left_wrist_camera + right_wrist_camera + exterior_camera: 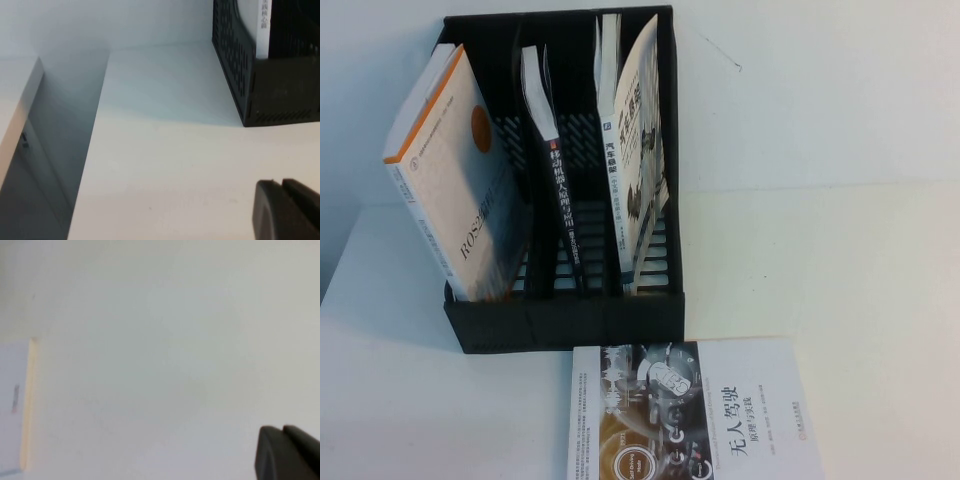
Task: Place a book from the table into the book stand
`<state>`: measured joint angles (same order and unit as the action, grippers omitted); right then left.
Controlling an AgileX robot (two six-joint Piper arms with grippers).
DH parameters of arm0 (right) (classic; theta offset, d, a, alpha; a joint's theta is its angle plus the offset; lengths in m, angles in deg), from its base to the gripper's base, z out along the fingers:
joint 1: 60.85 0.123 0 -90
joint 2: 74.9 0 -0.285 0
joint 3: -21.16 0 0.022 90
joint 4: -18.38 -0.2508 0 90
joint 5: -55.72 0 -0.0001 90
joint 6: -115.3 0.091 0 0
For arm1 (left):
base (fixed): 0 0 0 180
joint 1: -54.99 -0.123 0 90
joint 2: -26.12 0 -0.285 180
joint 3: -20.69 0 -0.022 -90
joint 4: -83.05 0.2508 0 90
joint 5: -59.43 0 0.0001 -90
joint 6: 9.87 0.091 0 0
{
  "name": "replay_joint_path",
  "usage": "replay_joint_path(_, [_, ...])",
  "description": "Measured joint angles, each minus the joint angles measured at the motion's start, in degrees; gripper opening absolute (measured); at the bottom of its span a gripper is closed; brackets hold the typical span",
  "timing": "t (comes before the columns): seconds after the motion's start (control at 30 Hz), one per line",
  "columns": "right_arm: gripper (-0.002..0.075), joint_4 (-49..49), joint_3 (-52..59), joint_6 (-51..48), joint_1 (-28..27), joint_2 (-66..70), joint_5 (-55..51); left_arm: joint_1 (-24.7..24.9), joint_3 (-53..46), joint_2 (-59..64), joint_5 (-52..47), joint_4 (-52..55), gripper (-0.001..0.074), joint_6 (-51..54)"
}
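**Book's in the rack already**

The book [638, 150] stands in the right compartment of the book stand [570, 325], leaning a bit, pages fanned at the top. Another white book [695, 415] lies flat on the surface [860, 280] in front. Left hand [286, 210] hovers clenched and empty near the stand's corner; right hand [287, 452] likewise clenched over bare surface.

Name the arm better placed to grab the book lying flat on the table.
Right. The flat white book with dark cover picture lies right of centre; the right gripper, shut, hovers beside its edge. The left gripper, shut, sits by the black slotted book stand's left corner.
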<state>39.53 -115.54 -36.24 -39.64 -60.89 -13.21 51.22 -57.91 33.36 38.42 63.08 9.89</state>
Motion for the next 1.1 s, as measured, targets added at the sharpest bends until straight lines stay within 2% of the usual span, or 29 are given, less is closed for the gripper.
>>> replay_joint_path(0.1, [0.0000, 0.0, 0.0, 2.1, -5.5, -4.9, 0.1, 0.0, 0.0, -0.1, -0.2, 0.0, -0.0001, 0.0])
replay_joint_path(0.2, [0.0000, 0.1, 0.0, 0.5, -8.7, -7.3, 4.4, -0.1, 0.0, -0.1, -0.6, 0.2, -0.0001, 0.0])
replay_joint_path(0.37, [0.0000, 0.4, 1.5, -15.1, -10.5, -7.5, 26.6, -0.1, 0.0, -0.1, -0.8, 0.7, -0.0001, 0.0])
replay_joint_path(0.47, [0.0000, 0.4, 6.6, -21.3, -10.6, -7.5, 41.8, -0.1, 0.0, -0.1, -0.8, 0.8, -0.0001, 0.0])
replay_joint_path(0.53, [0.0000, -1.0, 10.9, -23.0, -10.6, -7.5, 48.4, -0.1, 0.0, -0.1, -0.8, 0.8, -0.0001, 0.0])
replay_joint_path(0.8, [0.0000, -19.1, 30.0, -24.8, -14.4, -7.4, 55.2, -0.1, 0.0, -0.1, -0.8, 1.0, -0.0001, 0.0])
replay_joint_path(0.97, [0.0000, -22.8, 35.3, -28.5, -19.0, -7.4, 59.7, -0.1, 0.0, -0.1, -0.8, 1.1, -0.0001, 0.0])
replay_joint_path(1.1, [0.0000, -22.8, 35.4, -28.8, -19.8, -7.4, 59.5, -0.1, 0.0, -0.1, -0.8, 1.1, -0.0001, 0.0])
